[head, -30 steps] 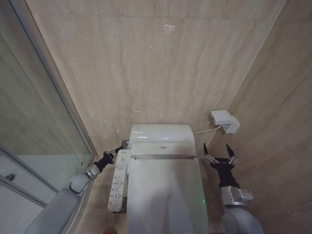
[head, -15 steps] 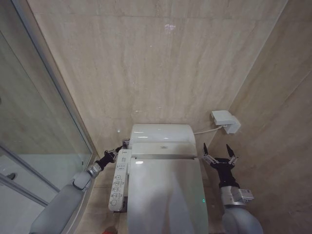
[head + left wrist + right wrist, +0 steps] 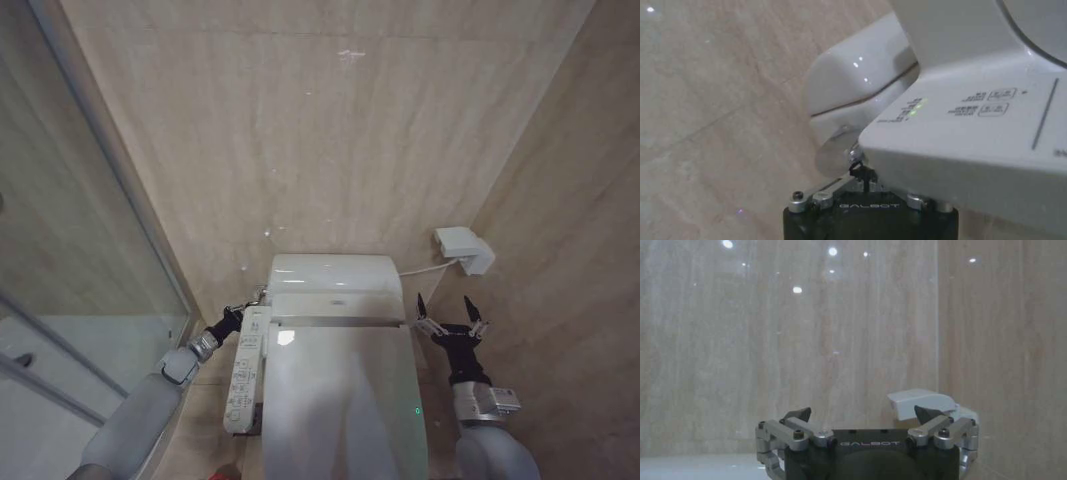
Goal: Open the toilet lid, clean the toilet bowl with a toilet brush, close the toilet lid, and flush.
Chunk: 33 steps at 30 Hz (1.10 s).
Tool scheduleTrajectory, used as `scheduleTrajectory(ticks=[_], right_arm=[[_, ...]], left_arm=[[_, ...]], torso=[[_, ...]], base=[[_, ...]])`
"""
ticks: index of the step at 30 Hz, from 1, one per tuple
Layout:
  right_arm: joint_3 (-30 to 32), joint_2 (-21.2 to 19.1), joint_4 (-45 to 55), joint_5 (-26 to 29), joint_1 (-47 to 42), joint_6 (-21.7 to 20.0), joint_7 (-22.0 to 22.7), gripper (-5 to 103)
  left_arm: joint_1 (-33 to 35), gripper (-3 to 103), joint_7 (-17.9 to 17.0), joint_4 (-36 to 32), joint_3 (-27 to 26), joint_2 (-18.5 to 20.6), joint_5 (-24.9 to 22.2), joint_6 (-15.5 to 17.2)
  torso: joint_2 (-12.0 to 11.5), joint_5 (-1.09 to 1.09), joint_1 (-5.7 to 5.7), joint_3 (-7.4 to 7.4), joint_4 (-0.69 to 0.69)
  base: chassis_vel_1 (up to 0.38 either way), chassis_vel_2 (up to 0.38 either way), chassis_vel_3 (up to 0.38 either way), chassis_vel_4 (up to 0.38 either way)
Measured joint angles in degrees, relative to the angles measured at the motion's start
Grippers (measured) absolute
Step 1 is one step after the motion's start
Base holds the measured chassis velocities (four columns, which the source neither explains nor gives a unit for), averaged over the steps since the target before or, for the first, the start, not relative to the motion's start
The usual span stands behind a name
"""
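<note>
Glossy white oval plastic toilet lid (image 3: pixel 338 400): closed over bowl. Left gripper (image 3: pixel 240 313): beside lid's rear left corner, against white side control panel (image 3: pixel 243 370); jaws shut. Right gripper (image 3: pixel 448 316): right of lid, jaws wide apart, holding nothing.

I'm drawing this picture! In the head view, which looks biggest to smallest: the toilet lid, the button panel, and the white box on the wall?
1. The toilet lid looks biggest by far.
2. The button panel, a long narrow strip beside the lid.
3. The white box on the wall looks smallest, though it sits farther from the camera.
</note>
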Motion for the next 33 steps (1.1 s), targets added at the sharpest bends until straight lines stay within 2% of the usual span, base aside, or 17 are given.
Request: scheduleTrajectory(ticks=[4, 6, 9, 13, 14, 17, 18, 22, 23, 25, 28, 29, 33], right_arm=[[0.00, 0.00, 0.00, 0.00, 0.00, 0.00, -0.01, 100], [-0.01, 0.00, 0.00, 0.00, 0.01, 0.00, -0.02, 100], [-0.01, 0.00, 0.00, 0.00, 0.01, 0.00, -0.02, 100], [-0.01, 0.00, 0.00, 0.00, 0.00, 0.00, -0.01, 100], [-0.01, 0.00, 0.00, 0.00, 0.00, 0.00, -0.01, 100], [-0.01, 0.00, 0.00, 0.00, 0.01, 0.00, -0.02, 100], [-0.01, 0.00, 0.00, 0.00, 0.01, 0.00, -0.02, 100], [-0.01, 0.00, 0.00, 0.00, 0.00, 0.00, -0.02, 100], [-0.01, 0.00, 0.00, 0.00, 0.00, 0.00, -0.02, 100], [-0.01, 0.00, 0.00, 0.00, 0.01, 0.00, -0.02, 100], [-0.01, 0.00, 0.00, 0.00, 0.01, 0.00, -0.02, 100], [-0.01, 0.00, 0.00, 0.00, 0.00, 0.00, -0.02, 100], [-0.01, 0.00, 0.00, 0.00, 0.02, 0.00, -0.02, 100]], left_arm=[[-0.18, 0, 0.02, 0.30, 0.02, -0.16, 0.03, -0.07], [0.28, 0, -0.04, -0.06, -0.62, -0.23, 0.04, -0.05], [1.45, 0, -0.20, -0.97, -1.75, -0.28, 0.06, 0.26], [6.45, 0, -2.59, -2.55, -7.42, -0.85, 0.48, 2.25], [6.45, 0, -2.59, -2.55, -7.42, -0.85, 0.48, 2.25], [10.15, 0, -6.43, -4.56, -10.73, -1.11, -1.36, 4.38], [10.15, 0, -6.43, -4.56, -10.73, -1.11, -1.36, 4.38], [15.74, 0, -12.98, -11.65, -15.49, -1.27, -5.28, 8.53], [15.74, 0, -12.98, -11.65, -15.49, -1.27, -5.28, 8.53], [18.34, 0, -15.08, -15.76, -17.94, -1.60, -6.51, 9.80], [21.46, 0, -16.25, -20.33, -20.84, -2.22, -7.39, 11.32], [22.79, 12, -16.63, -22.31, -21.78, -2.50, -8.05, 12.06], [26.98, 12, -17.81, -29.48, -24.73, -4.00, -9.34, 14.17]], torso=[[0.00, -0.05, 0.00, 0.00, 0.01], [0.00, 0.00, 0.00, -0.01, 0.08], [0.00, -0.02, 0.00, -0.01, 0.07], [0.00, -0.02, -0.01, -0.01, 0.10], [0.00, -0.02, -0.01, -0.01, 0.10], [0.00, -0.02, -0.01, -0.01, 0.10], [0.00, -0.02, -0.01, -0.01, 0.10], [0.01, -0.01, -0.02, -0.01, 0.09], [0.01, -0.01, -0.02, -0.01, 0.09], [0.01, 0.00, -0.02, -0.02, 0.06], [0.01, -0.01, -0.01, -0.01, 0.07], [0.01, -0.01, -0.02, -0.01, 0.07], [0.01, 0.00, -0.02, -0.02, 0.10]], base=[[0.000, 0.000, 0.000, 0.000], [0.000, 0.000, 0.000, 0.000], [0.000, 0.000, 0.000, 0.000], [0.000, 0.000, 0.000, 0.000], [0.000, 0.000, 0.000, 0.000], [0.000, 0.000, 0.000, 0.000], [0.000, 0.000, 0.000, 0.000], [0.000, 0.000, 0.000, 0.000], [0.000, 0.000, 0.000, 0.000], [0.000, 0.000, 0.000, 0.000], [0.000, 0.000, 0.000, 0.000], [0.000, 0.000, 0.000, 0.000], [0.000, 0.000, 0.000, 0.000]])
